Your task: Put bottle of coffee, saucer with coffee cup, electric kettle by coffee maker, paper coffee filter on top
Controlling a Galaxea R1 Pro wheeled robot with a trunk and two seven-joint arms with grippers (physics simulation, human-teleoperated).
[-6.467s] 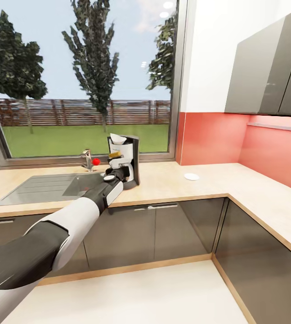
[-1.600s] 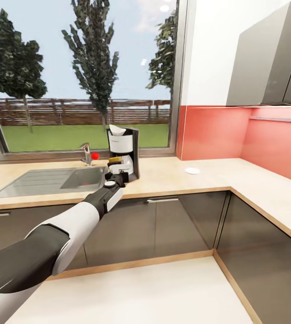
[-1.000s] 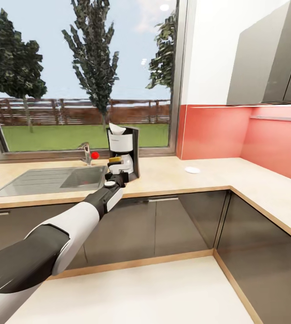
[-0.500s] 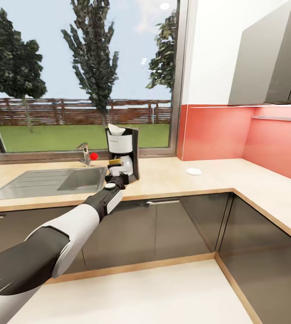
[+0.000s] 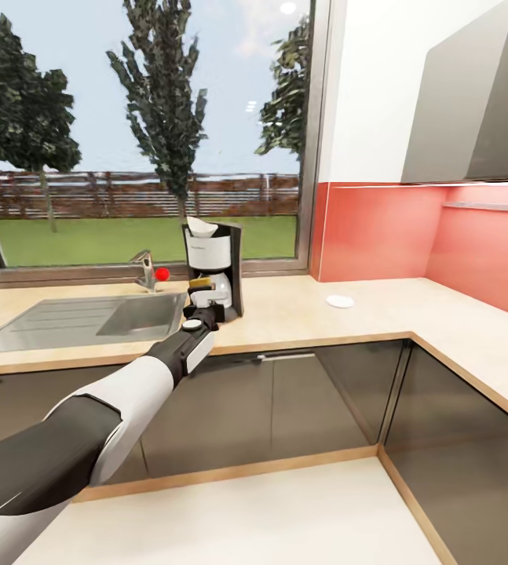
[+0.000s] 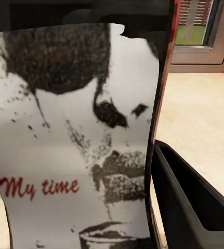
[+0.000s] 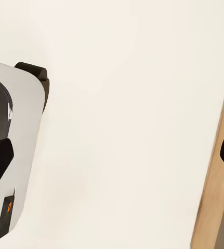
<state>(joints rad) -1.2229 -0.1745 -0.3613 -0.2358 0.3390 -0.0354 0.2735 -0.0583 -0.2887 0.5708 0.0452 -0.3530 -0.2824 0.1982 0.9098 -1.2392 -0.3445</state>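
Note:
The coffee maker stands on the kitchen countertop by the window, with the paper coffee filter on its top. My left gripper is shut on the bottle of coffee, holding it right in front of the carafe. In the left wrist view the bottle's white label sits between my fingers. The saucer lies bare on the counter to the right. The kitchen shelf runs along the red wall. My right gripper hangs open over the floor. The coffee cup and electric kettle are out of view.
A steel sink with a tap is inset left of the coffee maker. Dark cabinet fronts run under the worktop, which turns a corner at the right. Grey wall cabinets hang above. Pale floor lies below, beside my base.
The camera has moved a little, so the whole picture has shifted. My left gripper keeps its hold on the bottle in front of the coffee maker. Nothing else has moved.

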